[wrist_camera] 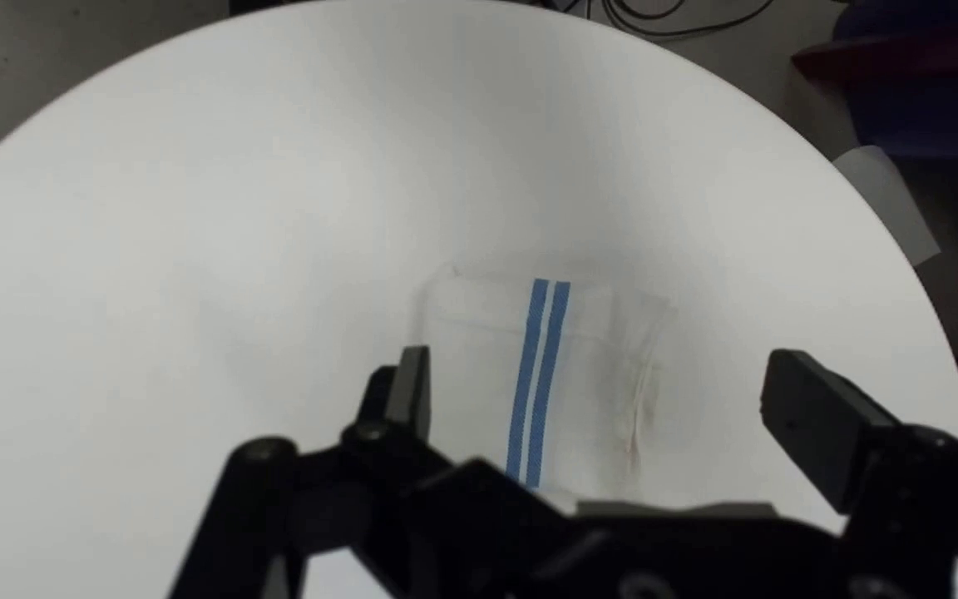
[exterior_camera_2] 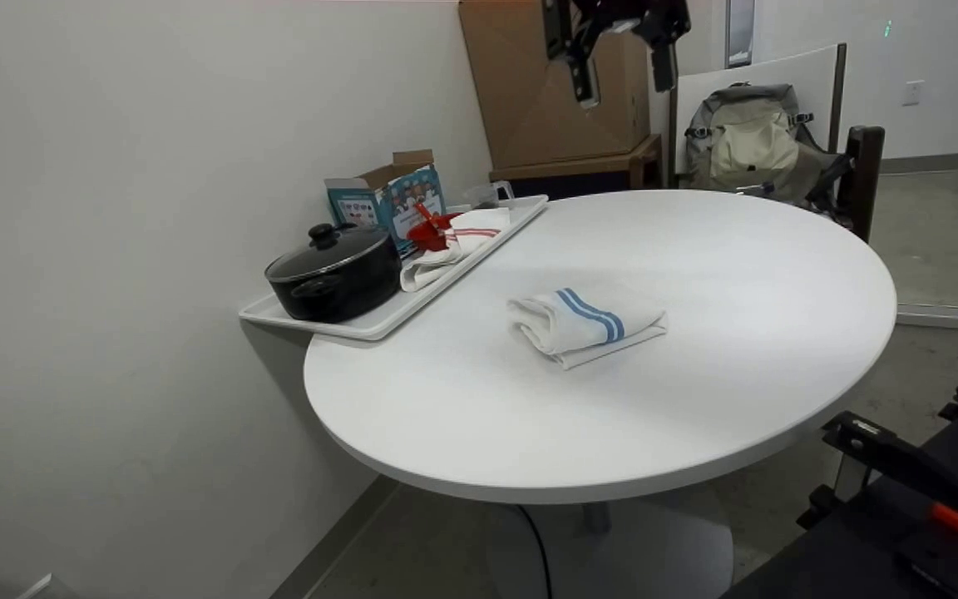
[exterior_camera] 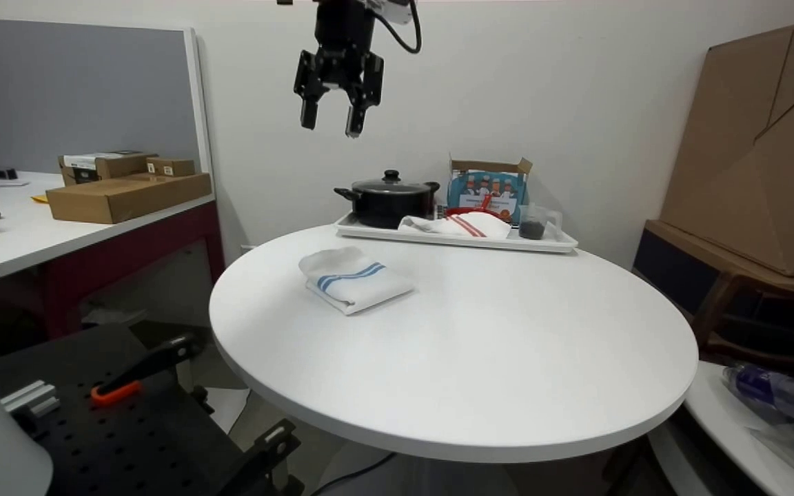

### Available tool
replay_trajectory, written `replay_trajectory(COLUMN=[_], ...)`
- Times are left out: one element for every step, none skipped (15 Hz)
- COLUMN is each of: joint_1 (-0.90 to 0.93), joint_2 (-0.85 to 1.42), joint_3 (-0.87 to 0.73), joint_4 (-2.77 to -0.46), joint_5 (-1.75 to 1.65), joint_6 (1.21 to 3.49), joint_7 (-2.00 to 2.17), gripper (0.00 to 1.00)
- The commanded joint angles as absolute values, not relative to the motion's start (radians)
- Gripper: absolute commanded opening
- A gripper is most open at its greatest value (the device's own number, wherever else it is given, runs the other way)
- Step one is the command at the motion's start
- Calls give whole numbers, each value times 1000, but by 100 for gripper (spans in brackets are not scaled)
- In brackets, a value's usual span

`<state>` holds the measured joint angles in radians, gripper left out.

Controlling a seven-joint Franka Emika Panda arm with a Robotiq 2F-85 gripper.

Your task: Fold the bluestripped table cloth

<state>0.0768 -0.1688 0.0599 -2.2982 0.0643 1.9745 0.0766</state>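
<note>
The blue-striped table cloth (exterior_camera: 361, 281) lies on the round white table (exterior_camera: 493, 372) as a small folded stack with several layers. A pair of blue stripes runs across its top face. It also shows in an exterior view (exterior_camera_2: 583, 324), where one side has loose, rounded folds. In the wrist view the cloth (wrist_camera: 583, 383) lies below the jaws, its near edge partly hidden by the gripper body. My gripper (exterior_camera: 331, 128) is open and empty, high above the table and apart from the cloth. It also shows in an exterior view (exterior_camera_2: 625, 93) and in the wrist view (wrist_camera: 599, 366).
A white tray (exterior_camera: 555, 242) at the table's wall-side edge holds a black lidded pot (exterior_camera: 393, 201), a red-striped cloth (exterior_camera: 462, 226), a red utensil, a blue box (exterior_camera: 486, 189) and a clear cup (exterior_camera: 533, 222). A wall stands behind the tray.
</note>
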Motion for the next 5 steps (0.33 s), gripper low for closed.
replay_trajectory(joint_1=[58,54,60,57,56], joint_2=[-381,-427,-307,-351,-384], joint_3=[74,81,68,71,73], joint_4=[-2431,-2458,-2376,-2403,-2424], joint_5=[-2,-21,17,5,1], joint_6=[1932,1922,1937,1931,1929], joint_7=[143,166,118,132,138], gripper=[100,100,100,100,100])
